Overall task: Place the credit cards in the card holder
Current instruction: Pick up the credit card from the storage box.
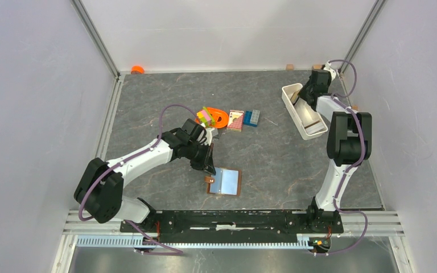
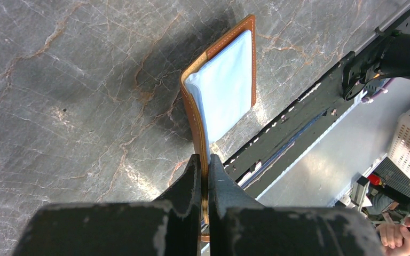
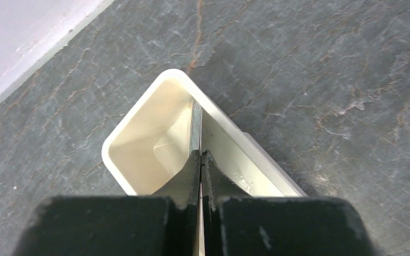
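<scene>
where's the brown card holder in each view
top external: card holder just below centre, light blue sleeves in it
left wrist: card holder top centre, edge pinched by left gripper
right wrist: not in it
shared by the first two: black base rail beside it

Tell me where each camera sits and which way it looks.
Top external: above and behind, looking down on the table; left arm and right arm show.
Left wrist: on the left arm, facing along the left gripper, shut on the edge of the card holder, light blue sleeves in it.
Right wrist: on the right arm, facing down the right gripper, shut on a thin card in the white tray.
Shared: top view shows card holder and white tray.
</scene>
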You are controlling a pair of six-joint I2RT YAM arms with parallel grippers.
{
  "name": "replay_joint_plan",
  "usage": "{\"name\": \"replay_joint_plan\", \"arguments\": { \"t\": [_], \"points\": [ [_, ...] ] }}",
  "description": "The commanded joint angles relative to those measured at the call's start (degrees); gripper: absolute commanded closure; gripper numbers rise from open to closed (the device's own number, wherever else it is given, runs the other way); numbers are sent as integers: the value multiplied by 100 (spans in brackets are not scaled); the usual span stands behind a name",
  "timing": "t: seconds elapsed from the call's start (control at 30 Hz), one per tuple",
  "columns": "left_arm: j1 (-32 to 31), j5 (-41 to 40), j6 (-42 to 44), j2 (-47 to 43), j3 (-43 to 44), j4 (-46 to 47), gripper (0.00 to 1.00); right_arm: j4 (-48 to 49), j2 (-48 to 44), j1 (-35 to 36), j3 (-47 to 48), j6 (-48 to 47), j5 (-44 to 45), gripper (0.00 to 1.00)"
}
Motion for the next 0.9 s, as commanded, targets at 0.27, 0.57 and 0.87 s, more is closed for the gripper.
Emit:
{"name": "replay_joint_plan", "arguments": {
  "t": [0.27,0.57,0.87],
  "points": [
    [-38,81,280,95,236,-51,98,-366,-1589,-231,-882,-718,867,100],
    [-36,-145,368,200,245,-98,98,-589,-3389,-260,-1904,-1220,-154,100],
    [-39,-222,304,357,172,-89,98,-787,-5565,132,-3762,-929,-3191,100]
  ]
}}
